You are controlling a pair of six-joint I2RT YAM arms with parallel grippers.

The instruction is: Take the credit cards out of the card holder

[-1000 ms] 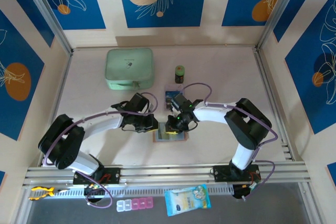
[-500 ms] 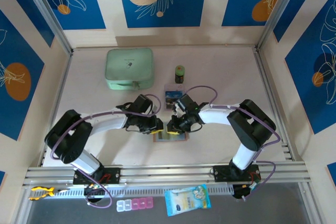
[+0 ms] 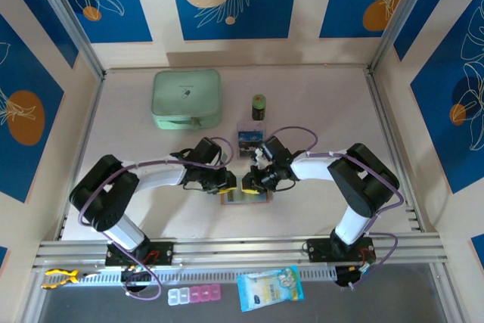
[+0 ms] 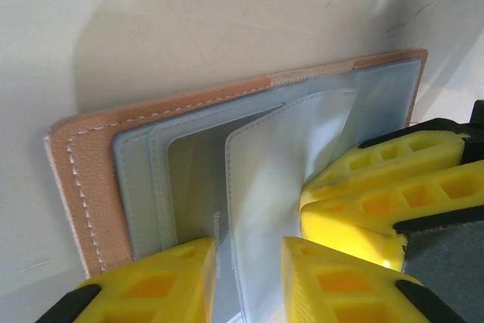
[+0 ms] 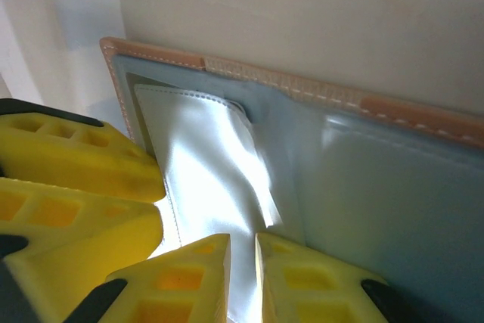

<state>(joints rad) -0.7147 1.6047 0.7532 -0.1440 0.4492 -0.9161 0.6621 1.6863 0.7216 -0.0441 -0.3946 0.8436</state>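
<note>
On a pale table (image 3: 333, 111), one card holder (image 3: 246, 196) lay open

Near the table's front edge, at its middle, the single salmon-pink card holder lay spread flat with its grey pockets facing up. Two grippers met over it. The right gripper (image 5: 242, 243) had its jaws nearly together, pinching a pale inner flap (image 5: 204, 164) of the holder that stood lifted off the pockets. The left gripper (image 4: 249, 251) held its jaws a narrow gap apart with the same flap's edge running between them. Whether they gripped it could not be told.

Just behind the holder sat one clear plastic box (image 3: 249, 125) with one dark blue card (image 3: 249, 141) showing in it. Farther back stood one small dark jar (image 3: 259, 107) with a green lid and, to its left, one mint-green zip case (image 3: 187, 98), shut.

Off the table, in front of the rail (image 3: 242, 251), lay one blue printed packet (image 3: 270, 287), one strip of pill boxes (image 3: 194, 294) in clear and pink, and one yellow object (image 3: 60, 276). Print on the packet and the card was too small to read.
</note>
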